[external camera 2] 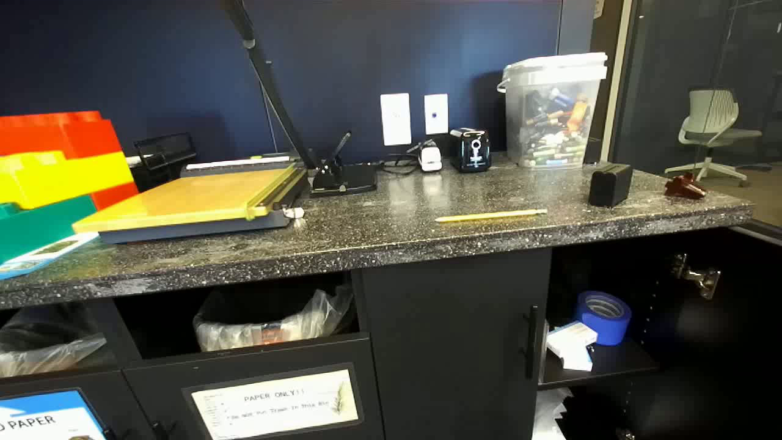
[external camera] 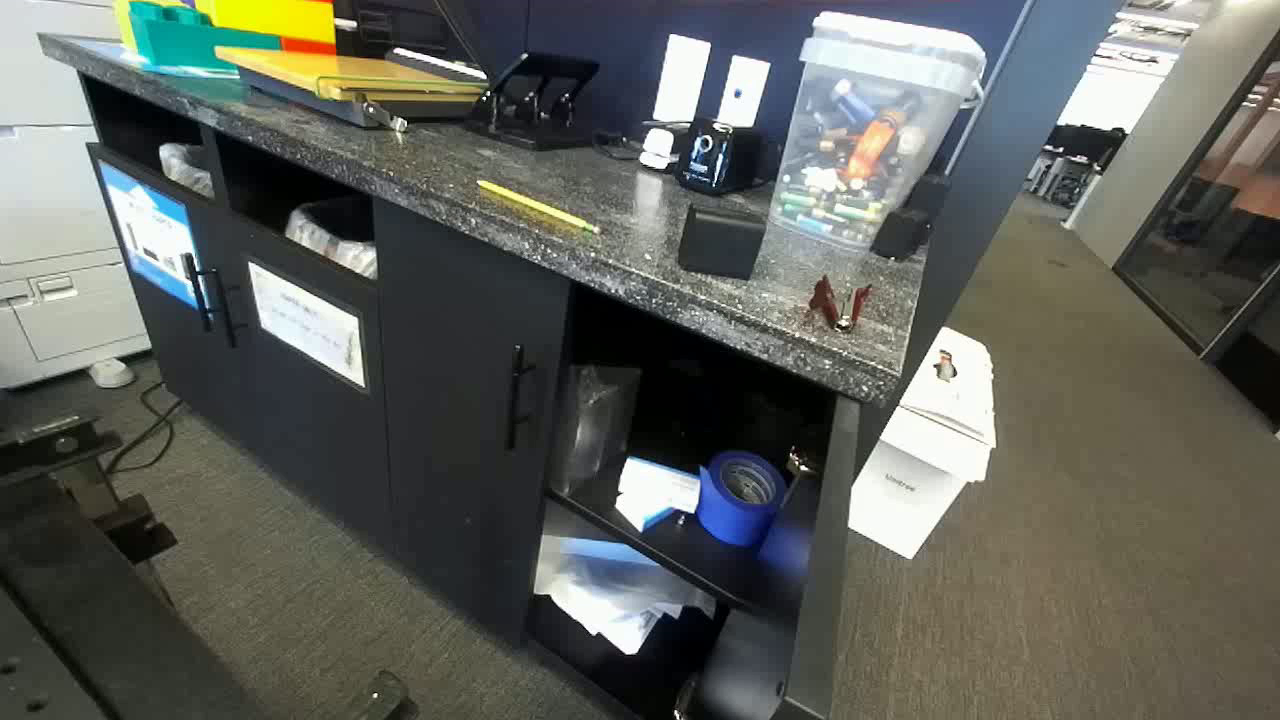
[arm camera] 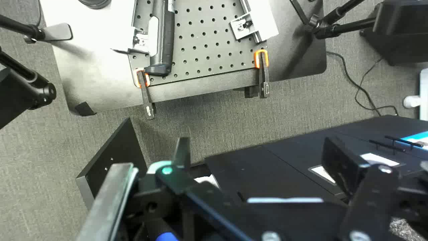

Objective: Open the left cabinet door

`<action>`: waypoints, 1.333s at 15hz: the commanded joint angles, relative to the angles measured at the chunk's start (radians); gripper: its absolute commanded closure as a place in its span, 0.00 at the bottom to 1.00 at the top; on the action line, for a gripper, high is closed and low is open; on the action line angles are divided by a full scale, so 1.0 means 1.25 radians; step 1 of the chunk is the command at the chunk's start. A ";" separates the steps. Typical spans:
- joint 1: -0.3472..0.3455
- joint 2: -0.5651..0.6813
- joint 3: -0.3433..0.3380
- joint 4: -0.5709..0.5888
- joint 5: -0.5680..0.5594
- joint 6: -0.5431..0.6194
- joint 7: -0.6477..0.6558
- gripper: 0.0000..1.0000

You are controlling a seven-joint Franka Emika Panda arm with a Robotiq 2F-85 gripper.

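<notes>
The left cabinet door point(external camera: 450, 430) is a plain dark panel and stands shut in both exterior views; it also shows in an exterior view point(external camera 2: 452, 342). Its slim black bar handle point(external camera: 516, 397) is upright near the edge beside the open compartment and also shows in an exterior view point(external camera 2: 531, 342). In the wrist view my gripper point(arm camera: 261, 154) is open with its fingers wide apart and nothing between them. The door point(arm camera: 247, 167) shows beyond and below the fingers there, and a small tip of the handle point(arm camera: 240, 196) shows; the rest is hidden. My gripper is out of both exterior views.
The right cabinet door point(arm camera: 117, 150) stands swung open into the room. Blue tape point(external camera: 740, 497) and a small box sit on the inner shelf. The speckled countertop point(external camera: 620, 235) overhangs the doors. The table with clamps point(arm camera: 207, 80) stands across the carpet from the cabinet.
</notes>
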 commanded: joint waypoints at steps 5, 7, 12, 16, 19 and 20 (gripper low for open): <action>-0.018 0.002 0.015 0.005 0.007 -0.002 -0.008 0.00; -0.018 0.002 0.015 0.005 0.007 -0.002 -0.008 0.00; -0.007 0.078 0.071 -0.040 0.001 0.181 0.066 0.00; 0.006 0.213 0.136 -0.092 -0.022 0.418 0.139 0.00; 0.012 0.349 0.166 -0.104 -0.047 0.577 0.182 0.00; 0.016 0.399 0.171 -0.106 -0.051 0.638 0.195 0.00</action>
